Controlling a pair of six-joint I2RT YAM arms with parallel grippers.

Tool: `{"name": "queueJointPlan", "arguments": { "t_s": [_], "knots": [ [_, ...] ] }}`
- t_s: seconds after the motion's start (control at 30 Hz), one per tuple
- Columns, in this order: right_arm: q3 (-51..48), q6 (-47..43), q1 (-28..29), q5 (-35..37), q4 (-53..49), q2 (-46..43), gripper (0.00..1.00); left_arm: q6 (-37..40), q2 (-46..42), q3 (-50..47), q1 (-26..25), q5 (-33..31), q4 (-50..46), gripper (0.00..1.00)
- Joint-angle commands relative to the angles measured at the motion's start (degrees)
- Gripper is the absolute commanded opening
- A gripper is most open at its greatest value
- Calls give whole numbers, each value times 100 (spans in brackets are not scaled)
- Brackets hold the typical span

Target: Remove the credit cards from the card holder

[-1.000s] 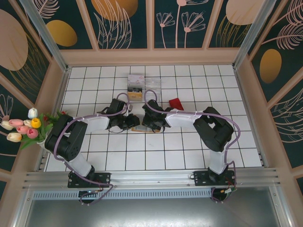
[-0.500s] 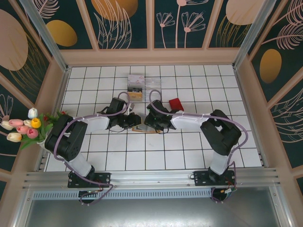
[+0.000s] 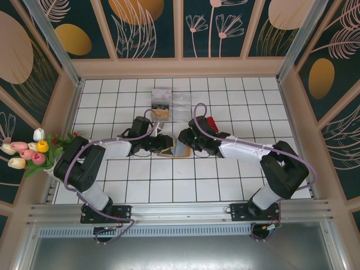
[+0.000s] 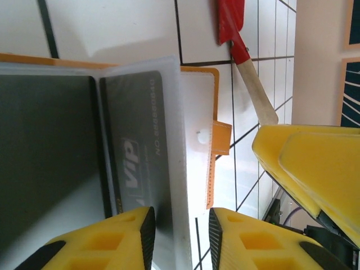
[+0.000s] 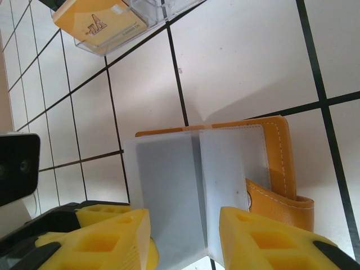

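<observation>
Yellow pads of my left gripper (image 4: 180,239) stand part-way apart, straddling the free edge of a clear plastic sleeve (image 4: 194,101); nothing is pinched between them. Inside that sleeve lies one of the credit cards (image 4: 132,152), dark grey with VIP lettering. I judge it light, stiff and slick, while the sleeve around it is floppy and will buckle if I push on it.

The card holder (image 3: 167,153) lies open like a book on the white tiled table (image 3: 112,101), between my two grippers, with its tan cover down and its leaves lifted. The best hold, I think, is the card's bare end at the mouth of its pocket, pinched on both flat faces and drawn straight along the pocket. Which end of the pocket is open I cannot tell.

To the right, my right gripper (image 5: 184,244) is also part-way open, its fingers (image 5: 264,242) either side of two pale leaves (image 5: 163,185) without closing on them. Whether those leaves carry cards I cannot tell. The cover and its snap tab (image 5: 281,205) look thin and light, so the holder will likely slide or lift unless one gripper pins it while the other pulls. Further right a red spatula (image 4: 230,25) lies apart from it.
</observation>
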Motion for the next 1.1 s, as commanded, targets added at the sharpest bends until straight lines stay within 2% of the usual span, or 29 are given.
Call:
{"name": "queueJointPlan", "arguments": {
  "t_s": [0.0, 0.47, 0.77, 0.97, 1.07],
  "knots": [
    [-84, 45, -51, 88, 110, -182, 39, -32, 25, 102, -80, 125, 209, 36],
    [-49, -32, -95, 195, -83, -330, 39, -155, 201, 203, -237, 106, 365, 37],
    [-40, -91, -103, 256, -114, -394, 40, -275, 230, 208, -274, 92, 479, 48],
    [17, -136, -104, 191, -135, -331, 40, -296, 230, 186, -277, -60, 407, 49],
    [121, -168, -103, 103, -159, -214, 40, -303, 102, 177, -271, -381, 201, 44]
  ]
}}
